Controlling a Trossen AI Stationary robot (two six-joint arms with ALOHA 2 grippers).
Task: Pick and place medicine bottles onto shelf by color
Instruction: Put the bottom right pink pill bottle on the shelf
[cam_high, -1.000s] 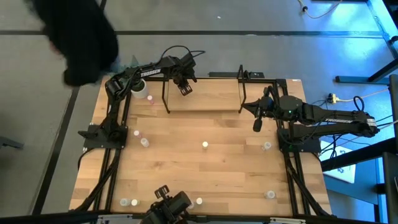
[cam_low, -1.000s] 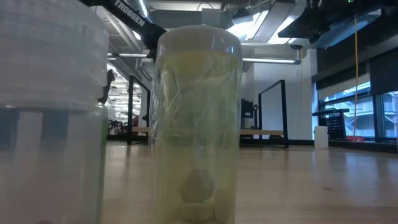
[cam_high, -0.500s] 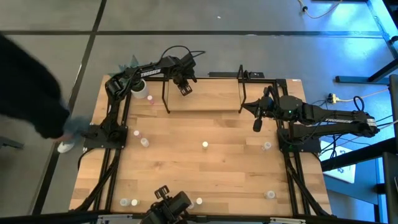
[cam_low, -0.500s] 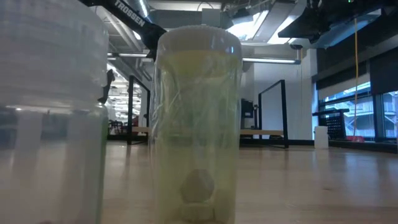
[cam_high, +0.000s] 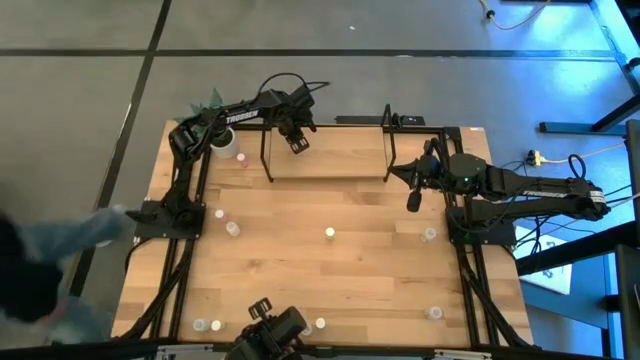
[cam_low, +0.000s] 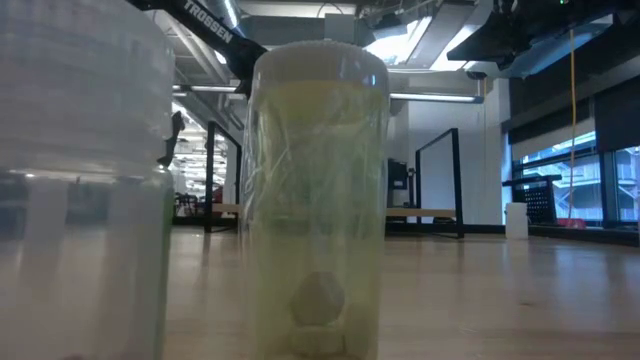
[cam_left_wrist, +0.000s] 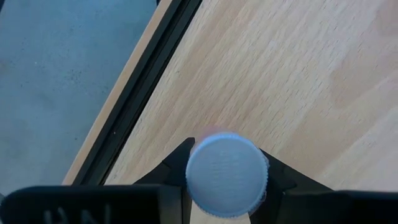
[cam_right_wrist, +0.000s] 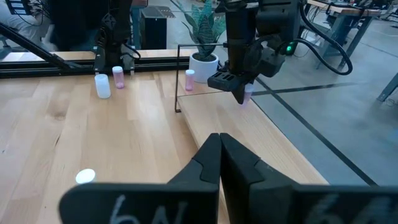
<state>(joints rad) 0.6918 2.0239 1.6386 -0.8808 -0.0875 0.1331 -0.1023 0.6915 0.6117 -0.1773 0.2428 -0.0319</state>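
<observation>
The left claw (cam_left_wrist: 222, 186) pinches a bottle (cam_left_wrist: 226, 175) between its fingers (cam_left_wrist: 171, 171), upright, white cap facing the wrist camera, long axis vertical, directly above the shelf (cam_high: 330, 160) board's light wood. Just beside it runs the shelf's black rod frame (cam_left_wrist: 146, 87). Farther off stands a white plant pot (cam_right_wrist: 204, 64), with a white-capped pink bottle (cam_right_wrist: 189, 79) near it. The right claw (cam_right_wrist: 219, 146) is pressed together, empty, hovering off the shelf's other end. Loose bottles (cam_high: 329, 233) dot the worktop (cam_high: 330, 270) beyond.
</observation>
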